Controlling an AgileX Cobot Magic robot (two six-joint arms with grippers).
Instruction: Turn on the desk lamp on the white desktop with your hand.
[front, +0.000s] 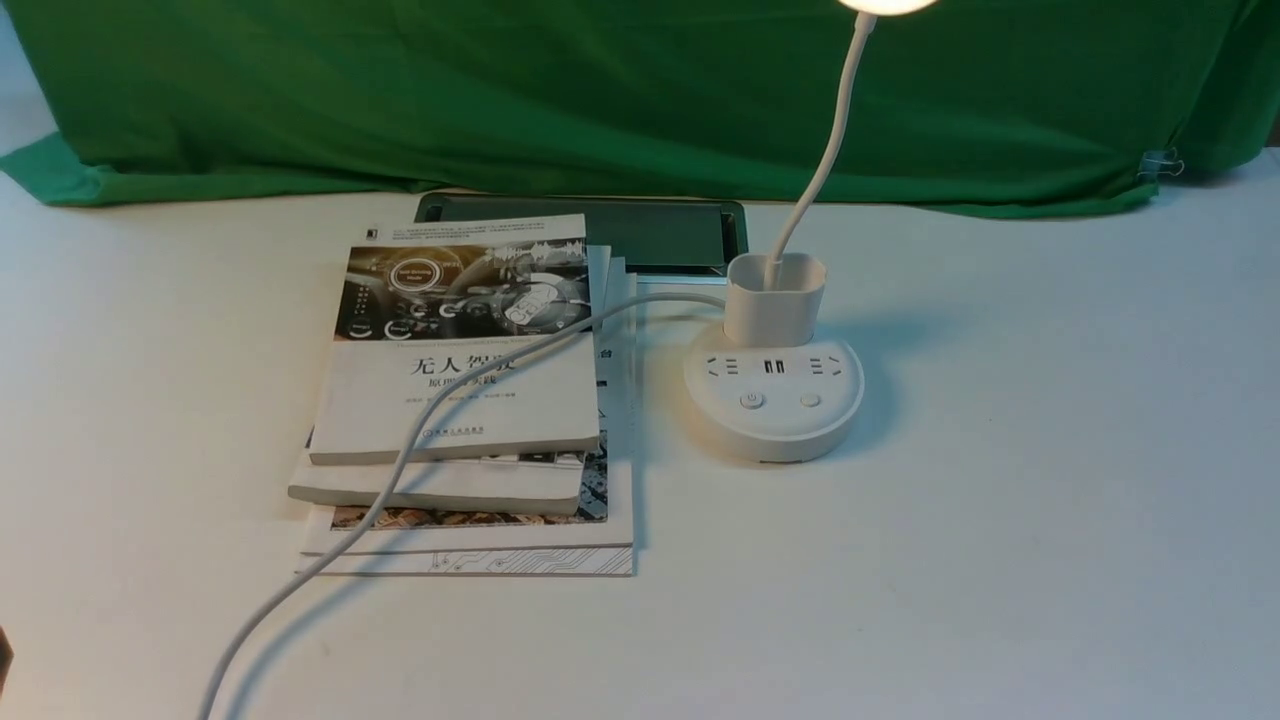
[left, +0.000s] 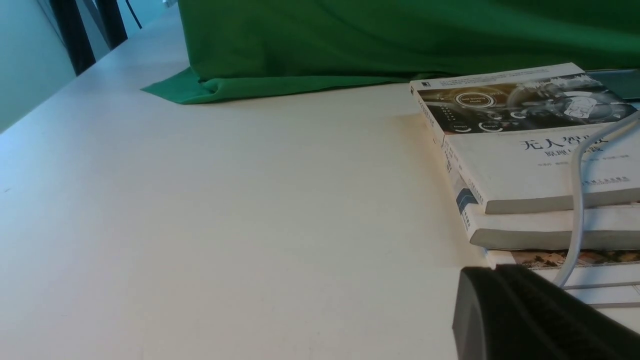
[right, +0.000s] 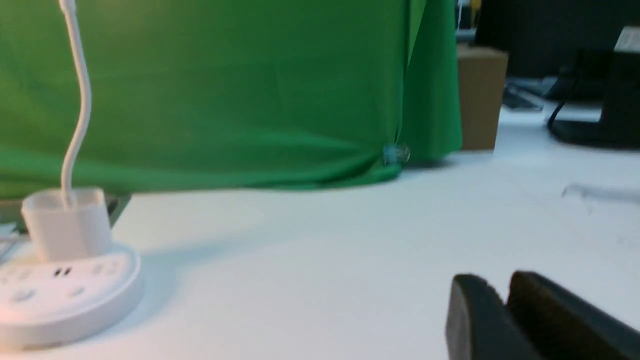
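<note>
1. The left gripper (left: 505, 305) shows only as one dark block low over the desk (left: 225, 225). Its fingers are pressed together.
2. Just ahead of it lies a stack of books (front: 455, 400), and a white cable (front: 400, 460) runs across the top cover.
3. Behind the books, further from this gripper, a dark flat panel (front: 650, 235) lies at the edge of the green cloth (front: 500, 90).
4. The lamp (front: 775, 395) stands on the desk just beside the books. Its round base with two buttons faces the robot, and its head (front: 885, 4) glows.
5. The right gripper (right: 507, 285) is well above the bare desk. The lamp is ahead of it, toward the books, and well apart from it. Its two fingers (right: 475, 315) stand close together and hold nothing. They are a little apart.
</note>
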